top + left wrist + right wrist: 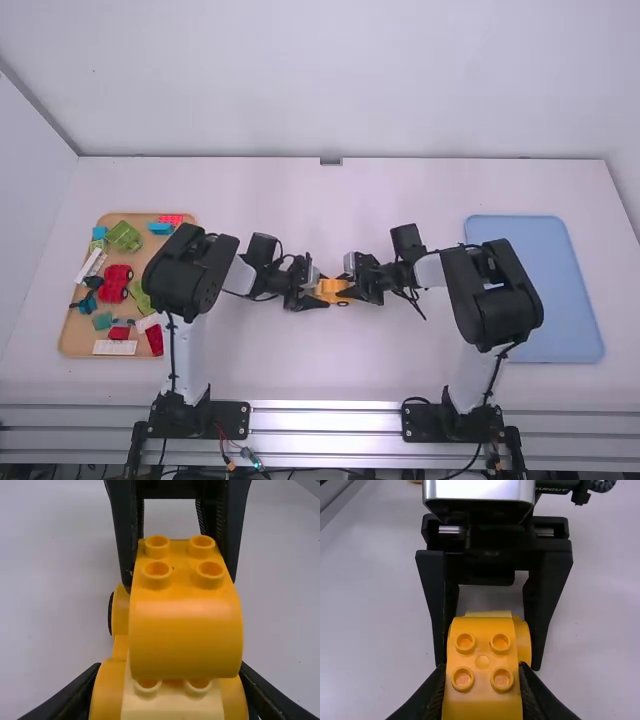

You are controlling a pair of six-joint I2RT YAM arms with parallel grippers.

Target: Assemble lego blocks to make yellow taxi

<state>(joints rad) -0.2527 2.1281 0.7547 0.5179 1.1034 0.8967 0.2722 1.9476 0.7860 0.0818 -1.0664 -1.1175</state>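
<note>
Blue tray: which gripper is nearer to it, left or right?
Right. The right gripper is at the side of the yellow build facing the blue tray; the left gripper is at the side away from it.

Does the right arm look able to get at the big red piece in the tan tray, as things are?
Probably not: the left arm lies between it and the tan tray where the red piece sits, and the right gripper is shut on the curved yellow block.
</note>
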